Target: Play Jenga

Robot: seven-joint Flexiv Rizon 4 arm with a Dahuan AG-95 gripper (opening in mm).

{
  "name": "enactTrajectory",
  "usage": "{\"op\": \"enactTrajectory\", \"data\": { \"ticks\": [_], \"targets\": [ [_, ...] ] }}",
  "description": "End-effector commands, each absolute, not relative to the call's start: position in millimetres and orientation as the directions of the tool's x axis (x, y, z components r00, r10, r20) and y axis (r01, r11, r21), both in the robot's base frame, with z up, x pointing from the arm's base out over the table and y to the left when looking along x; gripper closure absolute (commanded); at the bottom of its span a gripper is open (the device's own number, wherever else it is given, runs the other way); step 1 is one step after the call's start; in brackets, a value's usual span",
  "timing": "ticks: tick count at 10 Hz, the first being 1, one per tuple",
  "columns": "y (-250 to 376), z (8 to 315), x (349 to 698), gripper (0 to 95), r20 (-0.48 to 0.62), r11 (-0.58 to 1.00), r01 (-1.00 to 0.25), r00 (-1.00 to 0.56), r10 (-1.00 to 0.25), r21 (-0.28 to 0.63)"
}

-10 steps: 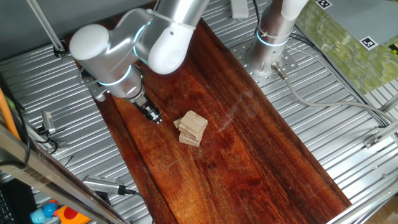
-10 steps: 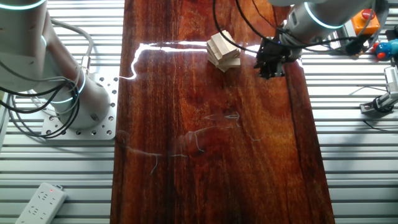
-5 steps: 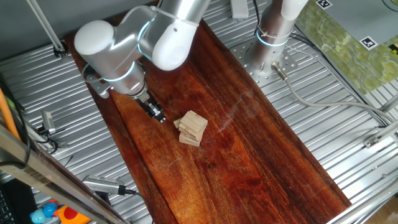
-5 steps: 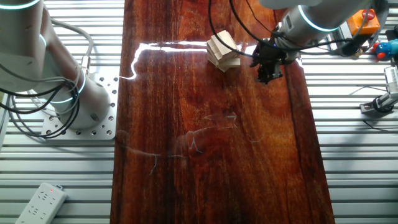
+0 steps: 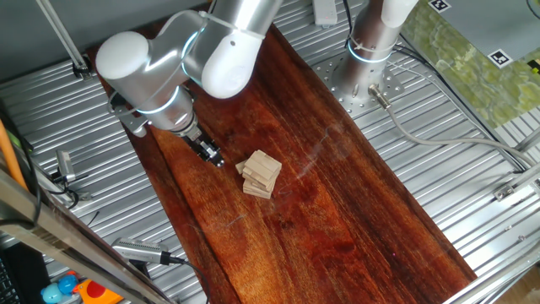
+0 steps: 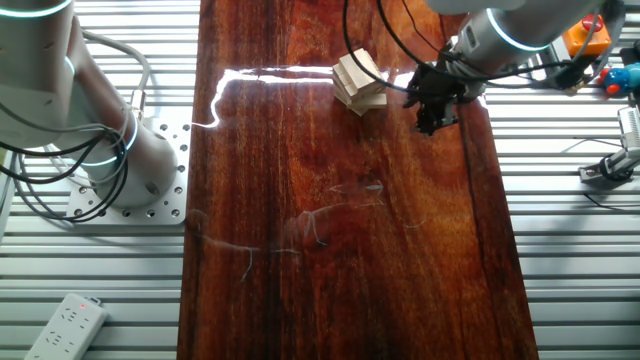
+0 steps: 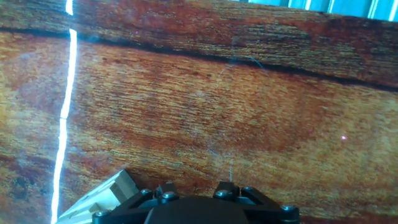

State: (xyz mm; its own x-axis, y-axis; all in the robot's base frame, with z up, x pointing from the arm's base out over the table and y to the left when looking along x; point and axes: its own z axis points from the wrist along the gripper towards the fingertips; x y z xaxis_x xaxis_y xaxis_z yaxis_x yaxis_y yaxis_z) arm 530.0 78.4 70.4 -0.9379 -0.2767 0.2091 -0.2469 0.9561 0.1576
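Observation:
The Jenga stack (image 5: 260, 174) is a small pile of pale wooden blocks in crossed layers on the dark wood board (image 5: 337, 211). It also shows in the other fixed view (image 6: 359, 80), and a corner of it shows at the bottom left of the hand view (image 7: 102, 200). My gripper (image 5: 212, 158) is low over the board, a short gap to the left of the stack, not touching it. In the other fixed view my gripper (image 6: 428, 120) is to the right of the stack. Its black fingers are partly open and hold nothing. The hand view shows only the gripper's base (image 7: 196, 208).
The board lies on a ribbed metal table (image 5: 472, 169). A second arm's base (image 6: 120, 160) stands beside the board. Tools and coloured objects (image 6: 610, 70) lie off the board's edge near my gripper. A power strip (image 6: 65, 325) lies at a corner.
My gripper has hardly moved and stayed low over the board. The stack has not moved.

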Motion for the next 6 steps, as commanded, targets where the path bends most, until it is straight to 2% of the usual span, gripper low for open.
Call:
{"op": "enactTrajectory", "data": {
  "ticks": [1,2,3,6],
  "targets": [
    [78.9,69.9,531.4,57.0,0.205,0.956,-0.242,-0.94,-0.273,0.166],
    [78.9,69.9,531.4,57.0,0.203,0.959,-0.229,-0.944,-0.261,0.166],
    [78.9,69.9,531.4,76.0,0.207,0.962,-0.22,-0.946,-0.25,0.16],
    [78.9,69.9,531.4,76.0,0.197,0.964,-0.218,-0.949,-0.246,0.153]
  ]
}}
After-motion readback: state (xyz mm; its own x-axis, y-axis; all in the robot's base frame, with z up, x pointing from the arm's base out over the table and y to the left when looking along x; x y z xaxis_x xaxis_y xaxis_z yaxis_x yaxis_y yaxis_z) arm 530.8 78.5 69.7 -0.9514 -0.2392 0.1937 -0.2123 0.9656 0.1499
